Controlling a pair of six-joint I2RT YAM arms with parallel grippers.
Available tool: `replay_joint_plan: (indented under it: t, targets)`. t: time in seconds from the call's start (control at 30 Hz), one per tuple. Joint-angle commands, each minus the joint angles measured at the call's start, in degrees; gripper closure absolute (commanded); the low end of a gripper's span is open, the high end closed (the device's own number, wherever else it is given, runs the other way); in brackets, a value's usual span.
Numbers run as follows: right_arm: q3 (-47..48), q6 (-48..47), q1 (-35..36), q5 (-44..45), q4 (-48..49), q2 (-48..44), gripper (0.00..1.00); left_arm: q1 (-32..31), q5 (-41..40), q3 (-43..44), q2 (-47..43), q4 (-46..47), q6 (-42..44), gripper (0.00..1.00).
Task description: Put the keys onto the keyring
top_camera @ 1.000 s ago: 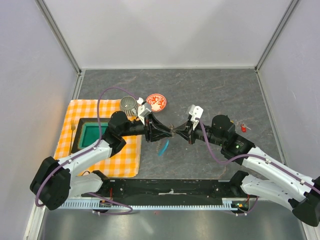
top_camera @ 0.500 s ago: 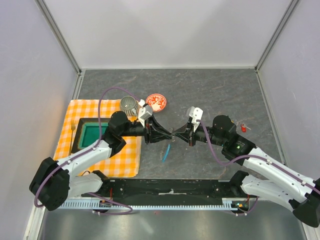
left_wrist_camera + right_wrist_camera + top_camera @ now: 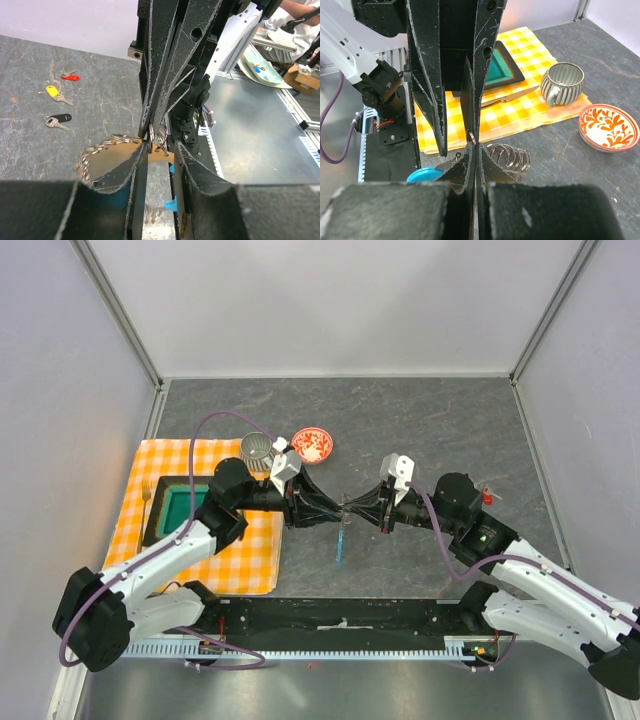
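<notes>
Step in hand, as I read it: handling the keyring itself, no key threaded and none picked up; left gripper and right gripper meet tip to tip over the middle of the table with the keyring between them, off the surface, its blue tag dangling below; right gripper's jaws are pressed together on the ring wire, seen clearly in its own wrist view; left gripper's jaws stand partly spread with the ring loops in the gap; can't tell whether they bite on the wire or just bracket it; the grey metal pieces fan out below-left of the left fingertips in the left wrist view; the keys lie loose on the table, red key, yellow key, black key, in a rough row, well apart from both grippers and on the right arm's side; top view shows only the red one, beside the right arm; next move, my call: one gripper needs a firm sole hold on the ring so the other can let go and fetch a key; tiny flat keys on stone, so expect a fiddly pinch.
</notes>
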Motion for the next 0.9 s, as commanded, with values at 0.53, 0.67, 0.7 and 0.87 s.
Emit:
replay_joint_plan:
  t: [0.53,0.67,0.7,0.87]
  targets:
    - [-0.45,0.81,-0.19,0.82,3.84,-1.75,1.00,-0.89,5.74,7.93,-2.58,-9.56,7.03,0.84]
    - [-0.98,0.90,-0.19,1.08,4.01,-1.84,1.00,-0.80,3.37,9.60,-3.73,-15.80,10.63,0.92]
    - [-1.16,0.90,-0.19,1.08,4.01,-1.76,1.00,-0.89,2.67,10.04,-4.42,-17.12,12.29,0.95]
    - [-1.60,1.51,-0.19,1.52,3.14,-1.58,0.98,-0.80,-2.25,13.20,-5.92,-26.61,17.66,0.98]
